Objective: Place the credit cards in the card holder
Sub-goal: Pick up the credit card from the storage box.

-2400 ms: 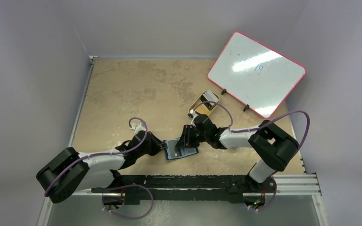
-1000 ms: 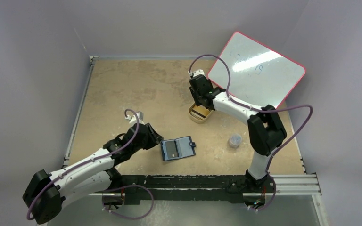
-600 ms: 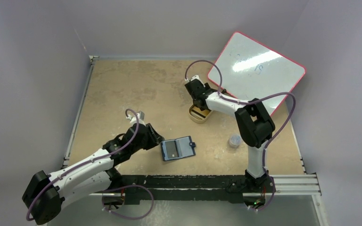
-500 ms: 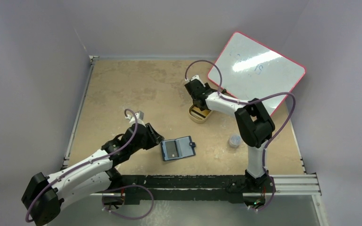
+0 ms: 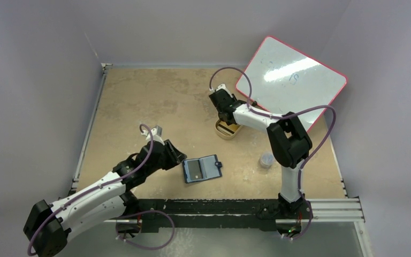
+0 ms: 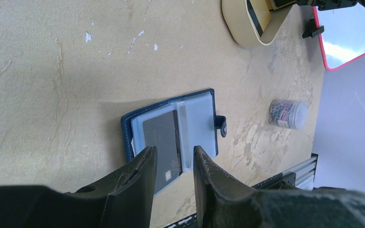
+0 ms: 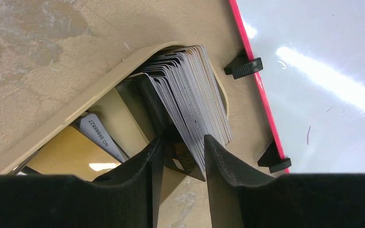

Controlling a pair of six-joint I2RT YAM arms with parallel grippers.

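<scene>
Closing right gripper [image 7: 180, 145] on silver-grey credit cards [image 7: 190, 85], grip unclear: starting next pick. Holding left gripper [image 6: 173, 152] parted by navy-blue folding card holder [image 6: 190, 118], tabletop's near edge.

The card holder [image 5: 202, 169] lies on the counter [image 5: 139, 101] before me — the tray [image 7: 71, 114] behind it (credit cards [image 7: 190, 95] standing inside), a jar [image 5: 266, 159] to its right.
</scene>
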